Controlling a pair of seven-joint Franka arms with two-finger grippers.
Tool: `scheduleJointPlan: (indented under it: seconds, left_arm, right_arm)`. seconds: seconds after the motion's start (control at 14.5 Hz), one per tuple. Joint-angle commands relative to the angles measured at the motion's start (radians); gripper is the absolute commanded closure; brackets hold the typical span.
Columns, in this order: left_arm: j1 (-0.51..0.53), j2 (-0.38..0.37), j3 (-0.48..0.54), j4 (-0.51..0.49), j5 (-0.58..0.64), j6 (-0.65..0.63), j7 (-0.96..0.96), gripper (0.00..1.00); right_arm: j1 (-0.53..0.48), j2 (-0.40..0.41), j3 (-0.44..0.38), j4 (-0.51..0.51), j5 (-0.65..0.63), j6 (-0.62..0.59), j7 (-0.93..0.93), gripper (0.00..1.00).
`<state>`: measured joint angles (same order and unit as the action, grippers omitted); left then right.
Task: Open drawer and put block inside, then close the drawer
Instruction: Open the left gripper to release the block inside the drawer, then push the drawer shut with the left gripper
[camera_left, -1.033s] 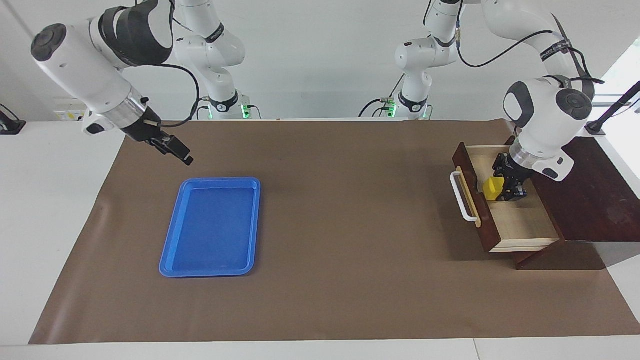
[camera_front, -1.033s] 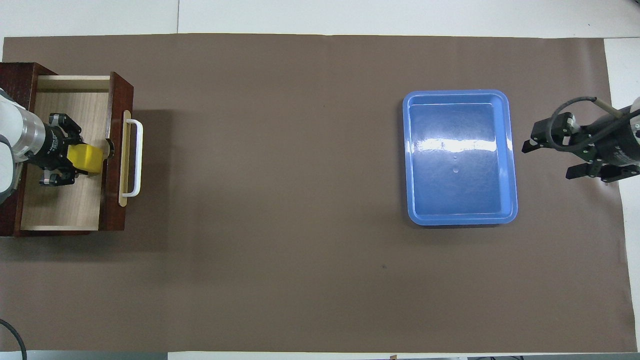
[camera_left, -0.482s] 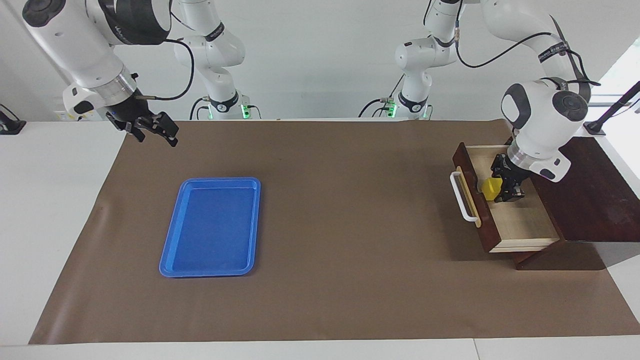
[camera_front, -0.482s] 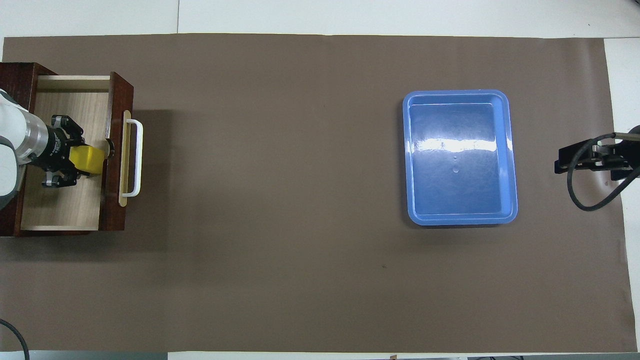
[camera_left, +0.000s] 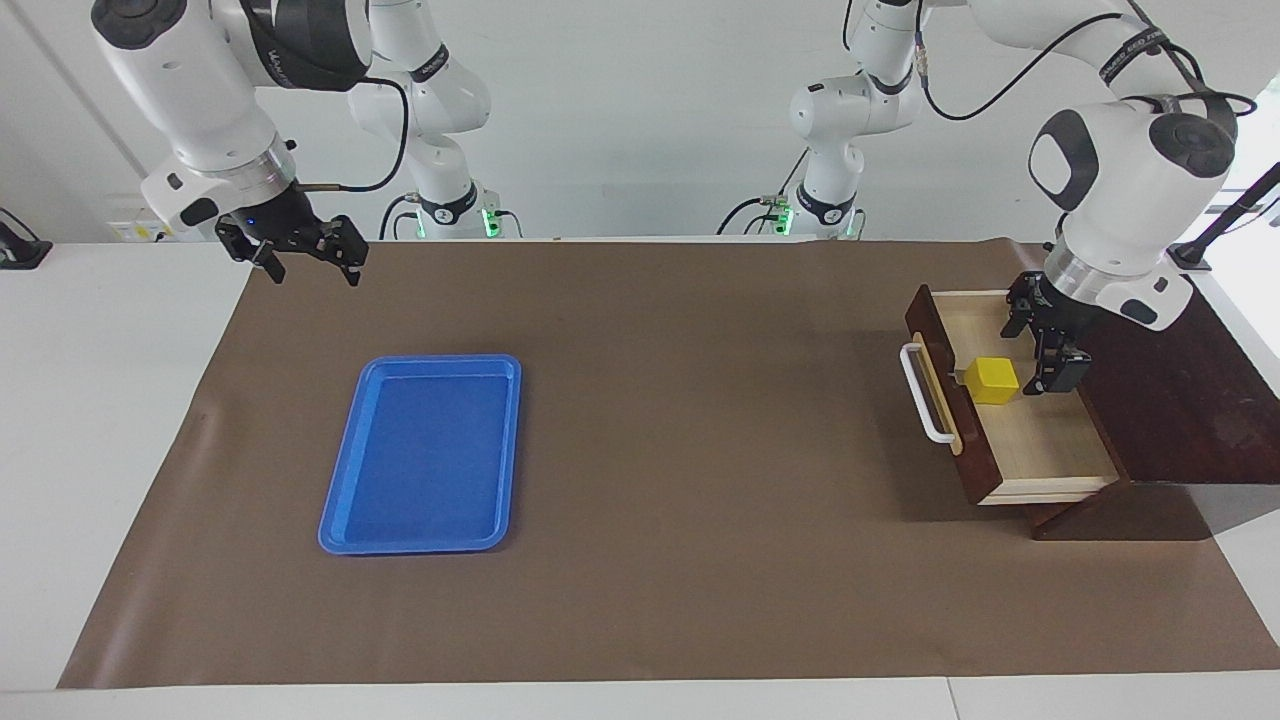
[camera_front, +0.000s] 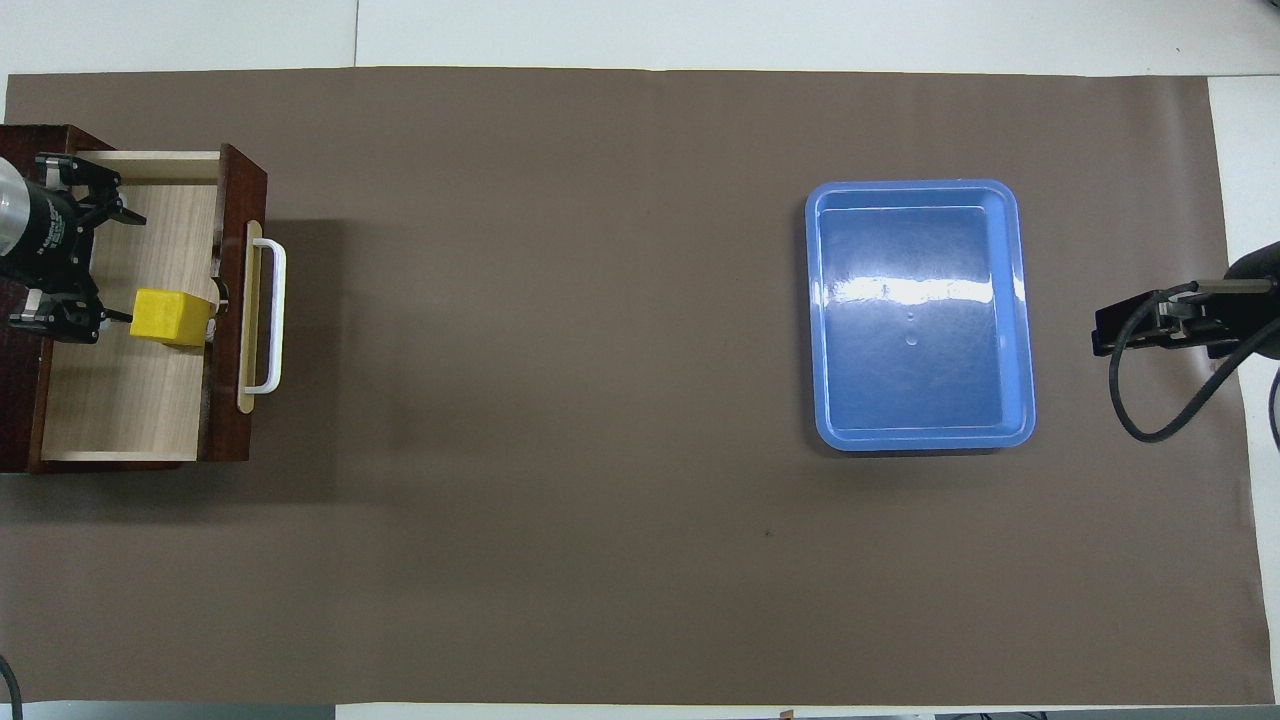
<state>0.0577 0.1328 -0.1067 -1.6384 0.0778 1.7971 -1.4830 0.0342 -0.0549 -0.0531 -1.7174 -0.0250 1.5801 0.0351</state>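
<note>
The drawer (camera_left: 1010, 440) of dark wood stands pulled out, and on its pale wooden floor rests the block (camera_left: 992, 380), a smooth yellow cube just inside the front panel. The left hand (camera_left: 1050, 345) hangs over the drawer, fingers spread, clear of the block. The shallow blue plastic tray (camera_left: 420, 452) lies bare on the brown-covered surface (camera_left: 680, 400), and the right hand (camera_left: 300, 255) waits spread over the covering's edge.
</note>
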Motion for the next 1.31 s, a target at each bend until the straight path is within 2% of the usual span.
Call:
scheduleJointPlan:
  seconds: [0.0,0.21,0.34,0.83,1.24]
  left_arm:
    - [-0.099,0.038,0.009,0.005,0.010,-0.019,-0.092,0.00]
    - [-0.139,0.021,0.009,-0.136,0.049,0.111,-0.157,0.00]
    - [-0.125,0.018,0.009,-0.165,0.066,0.131,-0.149,0.00]
    - [-0.073,0.014,0.018,-0.170,0.100,0.136,-0.074,0.00]
    - [0.048,0.019,0.016,-0.164,0.102,0.177,-0.011,0.00]
  right_arm:
    - [-0.004,-0.002,0.002,0.001,-0.018,0.005,-0.040,0.00]
    - [-0.004,0.003,0.002,0.005,-0.024,0.005,-0.083,0.00]
    - [-0.004,0.003,0.001,0.005,-0.027,0.001,-0.086,0.00]
    - [-0.004,0.013,0.002,0.029,-0.026,-0.011,-0.086,0.00]
    - [-0.002,0.004,0.002,0.013,-0.015,-0.029,-0.077,0.00]
